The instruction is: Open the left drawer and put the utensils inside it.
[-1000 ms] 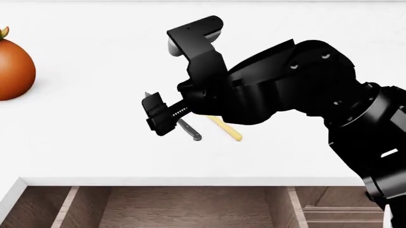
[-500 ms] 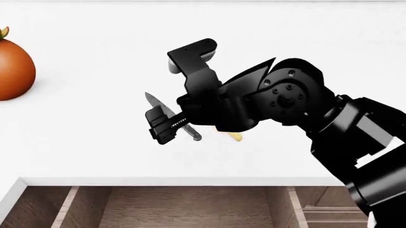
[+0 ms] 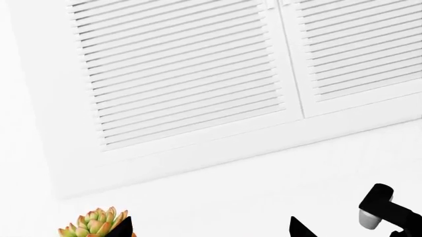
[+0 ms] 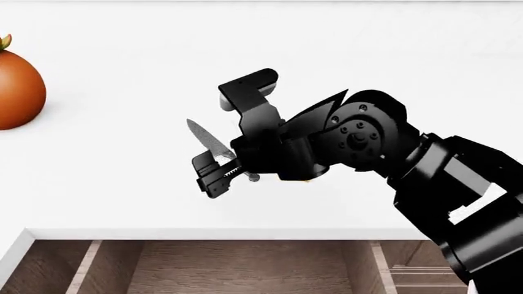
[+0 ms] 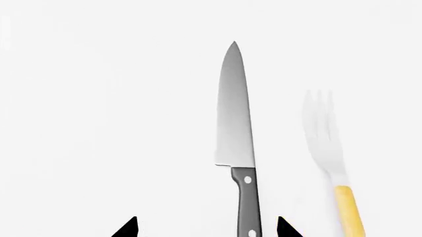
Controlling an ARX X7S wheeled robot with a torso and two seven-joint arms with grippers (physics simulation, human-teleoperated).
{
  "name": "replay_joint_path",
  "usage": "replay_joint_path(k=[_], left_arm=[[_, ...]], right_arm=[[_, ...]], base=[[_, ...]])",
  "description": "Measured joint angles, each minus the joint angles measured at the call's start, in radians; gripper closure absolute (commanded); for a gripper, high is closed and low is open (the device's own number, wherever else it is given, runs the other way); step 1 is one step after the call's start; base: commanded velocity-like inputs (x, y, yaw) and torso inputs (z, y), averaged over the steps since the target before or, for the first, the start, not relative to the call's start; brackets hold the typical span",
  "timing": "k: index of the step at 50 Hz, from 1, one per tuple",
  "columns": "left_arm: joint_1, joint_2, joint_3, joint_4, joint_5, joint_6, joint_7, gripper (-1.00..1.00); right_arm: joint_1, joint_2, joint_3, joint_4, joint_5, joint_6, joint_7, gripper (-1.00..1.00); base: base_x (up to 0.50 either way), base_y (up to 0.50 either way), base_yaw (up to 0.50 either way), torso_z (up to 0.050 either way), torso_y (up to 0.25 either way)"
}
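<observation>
Right gripper (image 4: 219, 173): its two black fingertips (image 5: 126, 228) stand spread wide and grip nothing. In the right wrist view the black riveted handle of the small kitchen knife with the grey pointed blade (image 5: 236, 128) runs into the gap between the jaws, nearer one tip than the other, with bare countertop on either side of it; contact cannot be confirmed. The blade points straight away from the gripper. Just beside the knife and parallel to it lies the small fork with the pale head and yellow handle (image 5: 327, 148), outside the jaw span.

In the head view the knife blade shows past the gripper on the white countertop (image 4: 122, 184), well back from the counter's front edge; the arm covers the fork. Below that front edge the wide brown wood-grain left drawer (image 4: 245, 266) stands open. A round orange-red plant pot sits at the counter's left edge.

Left gripper (image 3: 211, 232): only two dark tips show, spread apart, facing white louvred shutters (image 3: 197, 64) and a small green succulent (image 3: 96, 224).
</observation>
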Motion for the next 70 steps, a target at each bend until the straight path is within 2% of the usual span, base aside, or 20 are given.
replay_joint_path(k=[66,67,70], left_arm=[[0.018,0.002,-0.016,0.001,0.005,-0.001,0.003,-1.00],[0.018,0.001,-0.016,0.001,0.004,-0.001,0.003,-1.00],[0.019,0.001,-0.018,0.001,0.003,-0.001,0.003,-1.00]], right_arm=[[-0.048,0.013,0.012,0.078,0.055,0.009,-0.003,-1.00],[-0.048,0.013,0.012,0.079,0.054,0.009,-0.003,1.00],[-0.048,0.016,0.009,0.081,0.037,0.012,0.004,1.00]], base=[[0.00,0.00,0.00,0.000,0.000],[0.00,0.00,0.00,0.000,0.000],[0.00,0.00,0.00,0.000,0.000]])
